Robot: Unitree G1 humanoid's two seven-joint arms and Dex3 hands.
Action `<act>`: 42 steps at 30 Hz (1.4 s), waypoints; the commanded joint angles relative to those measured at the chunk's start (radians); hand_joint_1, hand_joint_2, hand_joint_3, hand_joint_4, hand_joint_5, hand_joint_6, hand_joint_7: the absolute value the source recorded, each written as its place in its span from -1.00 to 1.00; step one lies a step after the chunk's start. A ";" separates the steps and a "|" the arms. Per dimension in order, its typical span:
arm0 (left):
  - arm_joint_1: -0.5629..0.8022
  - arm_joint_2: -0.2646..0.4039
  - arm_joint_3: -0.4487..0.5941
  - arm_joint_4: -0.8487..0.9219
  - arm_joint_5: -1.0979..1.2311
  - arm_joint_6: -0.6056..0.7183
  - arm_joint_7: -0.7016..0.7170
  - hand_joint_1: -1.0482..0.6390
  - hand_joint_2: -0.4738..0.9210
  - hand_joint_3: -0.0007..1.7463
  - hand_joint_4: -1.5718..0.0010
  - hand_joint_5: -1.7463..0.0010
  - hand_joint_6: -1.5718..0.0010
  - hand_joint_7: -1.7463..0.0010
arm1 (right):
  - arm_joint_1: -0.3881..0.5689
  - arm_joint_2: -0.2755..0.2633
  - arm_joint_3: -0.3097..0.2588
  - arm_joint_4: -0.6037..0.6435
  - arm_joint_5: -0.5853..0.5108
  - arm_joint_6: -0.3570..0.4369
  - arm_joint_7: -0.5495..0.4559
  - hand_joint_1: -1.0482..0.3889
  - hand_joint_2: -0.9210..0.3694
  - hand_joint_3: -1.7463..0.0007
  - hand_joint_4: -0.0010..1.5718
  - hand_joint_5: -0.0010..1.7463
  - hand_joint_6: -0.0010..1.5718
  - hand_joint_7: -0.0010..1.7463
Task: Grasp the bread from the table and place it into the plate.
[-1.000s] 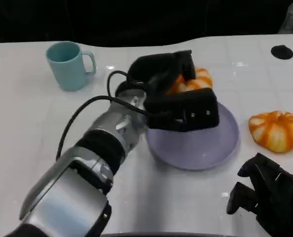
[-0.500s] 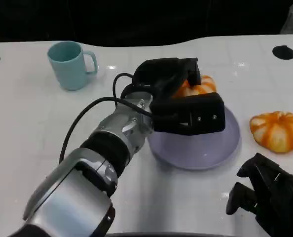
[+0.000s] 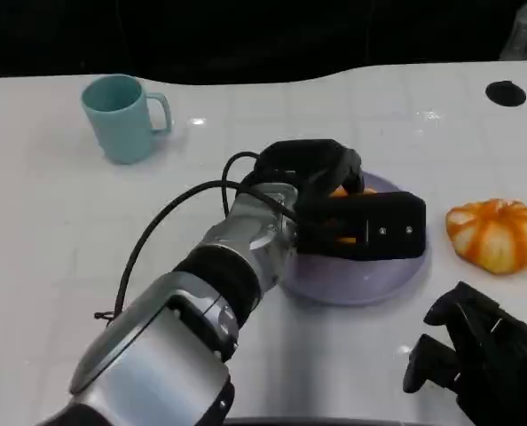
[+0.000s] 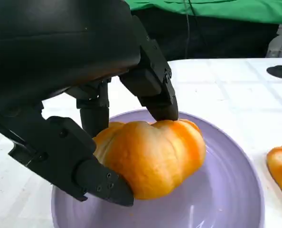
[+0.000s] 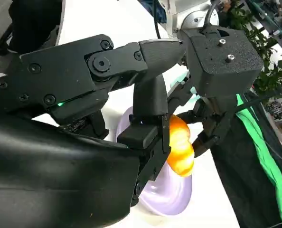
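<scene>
Fingers (image 4: 153, 90) of the left hand (image 3: 339, 209) close around the bread (image 4: 150, 156), gripping it from its near and far sides, low over the purple plate (image 3: 392, 271); whether the loaf touches the plate cannot be told. Its silver forearm (image 3: 246, 244) reaches diagonally across the white table (image 3: 51, 222). Half a second ago the hand held the bread higher, at the plate's far rim; it has since come down over the plate. The right hand (image 3: 485, 355) rests near the table's front edge, fingers curled, holding nothing. A second loaf (image 3: 494, 232) lies just right of the plate, a teal mug (image 3: 121, 115) well apart.
</scene>
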 commanded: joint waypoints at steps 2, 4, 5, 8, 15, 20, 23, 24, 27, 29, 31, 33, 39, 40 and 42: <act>-0.020 0.007 0.008 0.006 -0.010 -0.016 -0.011 -0.06 1.00 -0.86 0.17 -0.94 -0.15 0.76 | 0.002 -0.013 -0.006 -0.014 0.005 -0.011 0.001 -0.36 -1.00 0.83 -0.09 0.93 -0.16 0.69; -0.024 0.005 0.013 0.010 -0.017 -0.014 -0.035 -0.16 1.00 -0.88 0.29 -0.58 -0.01 0.89 | 0.000 -0.014 -0.007 -0.012 0.006 -0.013 0.002 -0.36 -1.00 0.83 -0.08 0.93 -0.15 0.69; -0.027 0.006 0.007 0.011 -0.013 -0.012 -0.058 -0.20 1.00 -0.87 0.33 -0.37 0.06 0.94 | -0.001 -0.013 -0.008 -0.011 0.008 -0.011 0.002 -0.36 -1.00 0.83 -0.08 0.93 -0.15 0.69; -0.032 0.011 -0.001 0.009 -0.006 -0.004 -0.106 -0.45 1.00 -0.72 0.64 0.49 0.51 0.99 | -0.003 -0.014 -0.008 -0.007 0.007 -0.014 0.004 -0.35 -1.00 0.83 -0.08 0.93 -0.15 0.69; -0.039 0.016 0.004 0.007 -0.012 0.019 -0.188 -0.67 1.00 -0.63 0.98 0.81 0.84 1.00 | -0.004 -0.017 -0.009 -0.008 0.006 -0.013 0.002 -0.36 -1.00 0.82 -0.08 0.94 -0.15 0.68; -0.045 0.028 0.010 0.003 -0.017 0.011 -0.236 -0.72 1.00 -0.59 1.00 0.88 0.90 0.99 | -0.006 -0.021 -0.010 -0.004 0.005 -0.016 0.006 -0.36 -1.00 0.82 -0.08 0.94 -0.16 0.69; -0.052 0.050 0.033 -0.004 -0.045 -0.014 -0.295 -0.77 1.00 -0.58 1.00 0.99 0.92 0.99 | -0.011 -0.024 -0.011 0.002 0.003 -0.019 0.008 -0.36 -1.00 0.80 -0.09 0.94 -0.17 0.69; -0.049 0.060 0.046 -0.010 -0.061 -0.027 -0.306 -0.78 1.00 -0.58 0.99 0.99 0.90 0.98 | -0.013 -0.025 -0.012 0.004 0.001 -0.019 0.006 -0.36 -1.00 0.80 -0.09 0.94 -0.17 0.70; -0.039 0.089 0.087 -0.026 -0.104 -0.066 -0.330 -0.80 1.00 -0.58 0.97 0.98 0.87 0.97 | -0.019 -0.030 -0.012 0.010 -0.002 -0.017 0.007 -0.37 -1.00 0.80 -0.09 0.96 -0.17 0.72; -0.030 0.109 0.120 -0.042 -0.138 -0.086 -0.356 -0.81 1.00 -0.58 0.96 0.98 0.86 0.97 | -0.023 -0.029 -0.016 0.016 0.004 -0.014 0.007 -0.38 -1.00 0.82 -0.10 0.98 -0.18 0.73; -0.016 0.127 0.157 -0.060 -0.180 -0.104 -0.381 -0.80 1.00 -0.59 0.95 0.98 0.85 0.97 | -0.026 -0.030 -0.018 0.020 0.007 -0.014 0.009 -0.39 -1.00 0.84 -0.10 0.99 -0.18 0.73; 0.004 0.145 0.192 -0.082 -0.223 -0.120 -0.406 -0.78 1.00 -0.60 0.93 0.96 0.84 0.96 | -0.029 -0.030 -0.018 0.022 0.005 -0.014 0.009 -0.39 -1.00 0.85 -0.10 0.99 -0.17 0.73; 0.084 0.183 0.326 -0.161 -0.397 -0.180 -0.516 -0.69 1.00 -0.63 0.82 0.91 0.78 0.95 | -0.032 -0.027 -0.022 0.026 0.007 -0.011 0.006 -0.38 -1.00 0.85 -0.08 0.99 -0.16 0.73; 0.105 0.190 0.353 -0.181 -0.431 -0.189 -0.536 -0.68 1.00 -0.62 0.75 0.88 0.73 0.93 | -0.033 -0.027 -0.023 0.026 0.009 -0.010 0.006 -0.38 -1.00 0.85 -0.09 0.99 -0.19 0.74; 0.145 0.196 0.396 -0.224 -0.490 -0.188 -0.559 -0.67 1.00 -0.62 0.68 0.84 0.67 0.91 | -0.033 -0.028 -0.023 0.028 0.009 -0.012 0.009 -0.37 -1.00 0.85 -0.10 0.99 -0.21 0.75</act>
